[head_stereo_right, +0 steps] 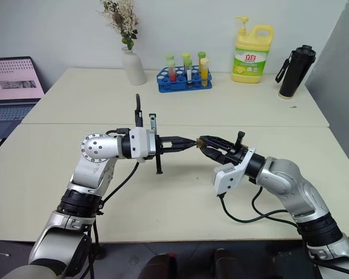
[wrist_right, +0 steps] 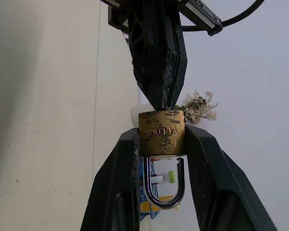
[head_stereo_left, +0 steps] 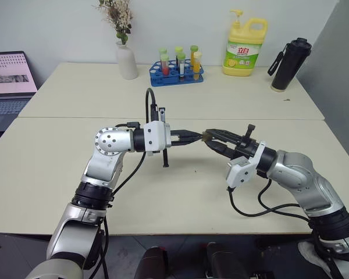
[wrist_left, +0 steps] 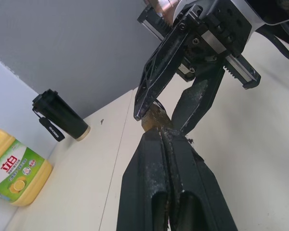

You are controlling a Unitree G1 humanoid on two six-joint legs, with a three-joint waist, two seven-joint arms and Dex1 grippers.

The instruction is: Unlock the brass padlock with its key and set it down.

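My right gripper [wrist_right: 162,144], at the centre of the head views, pinches the small golden brass padlock [wrist_right: 162,132] by its sides, its silvery U-shaped shackle [wrist_right: 164,187] popped open, while my left gripper [head_stereo_left: 193,137], fingers pressed together, meets the lock's free end; the thin silvery key is hidden there. I judge I'm past the turning step, and next I need to let go of the key, then a gentle set-down. At upper centre, a blue rack [head_stereo_left: 175,74] holds capped tubes of coloured liquids.
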